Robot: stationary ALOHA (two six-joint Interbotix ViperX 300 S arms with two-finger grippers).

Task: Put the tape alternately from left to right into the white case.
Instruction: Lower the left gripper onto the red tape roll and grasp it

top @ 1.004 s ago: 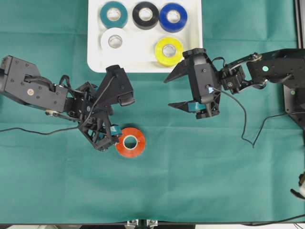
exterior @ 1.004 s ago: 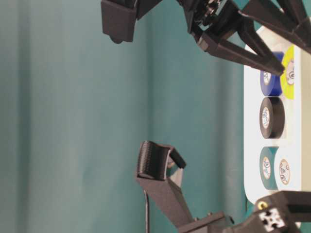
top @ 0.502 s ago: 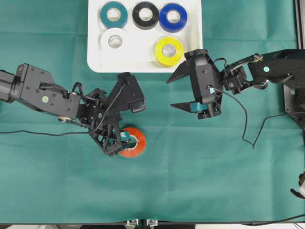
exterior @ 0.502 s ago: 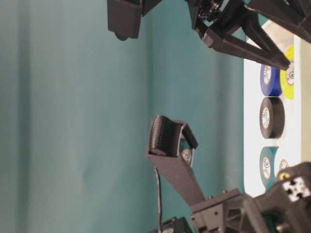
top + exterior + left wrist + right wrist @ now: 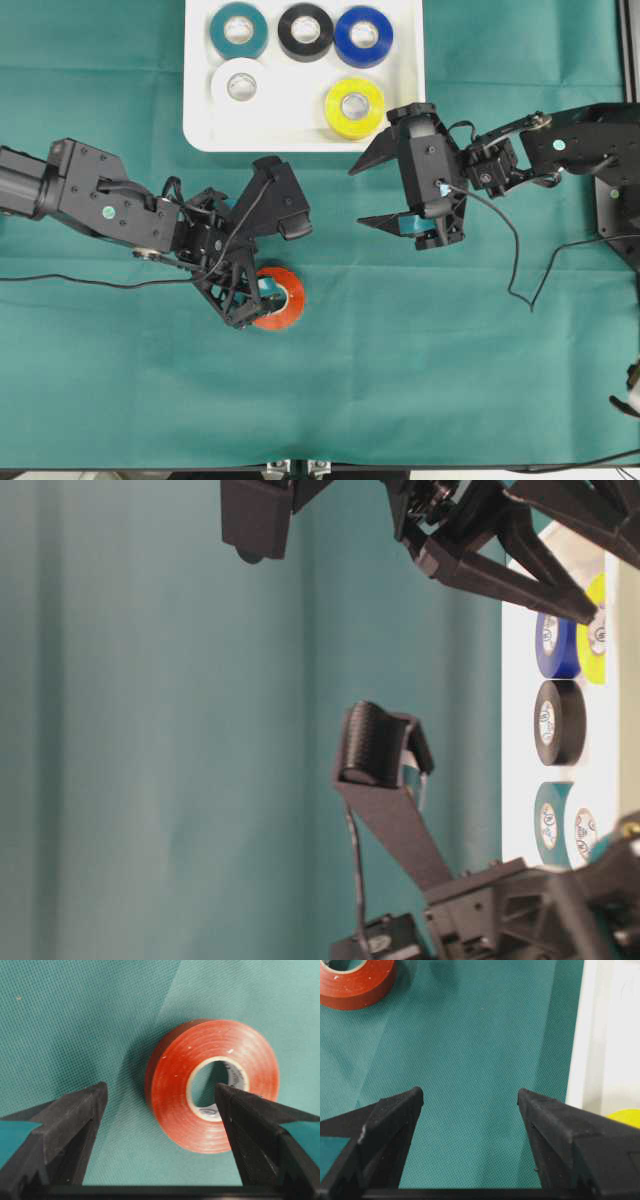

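A red tape roll [image 5: 283, 300] lies flat on the green cloth in front of the white case [image 5: 296, 118]. My left gripper [image 5: 273, 256] hangs over it, open. In the left wrist view one fingertip [image 5: 235, 1110] stands before the red tape roll's [image 5: 175, 1085] core, and the other is over bare cloth beside it. The case holds a teal roll [image 5: 238, 30], a black roll [image 5: 306, 32], a blue roll [image 5: 363, 36], a white roll [image 5: 238, 86] and a yellow roll [image 5: 354, 106]. My right gripper [image 5: 354, 196] is open and holds nothing, just off the case's front right corner.
Green cloth [image 5: 450, 380] covers the table. The right arm's cable [image 5: 515, 270] trails over it at the right. In the right wrist view the case's rim [image 5: 577, 1035] runs along the right and the red tape roll [image 5: 357, 982] sits at the top left.
My left gripper has moved right and come down over the red roll, jaws still open. The right gripper has drawn back slightly and stayed open.
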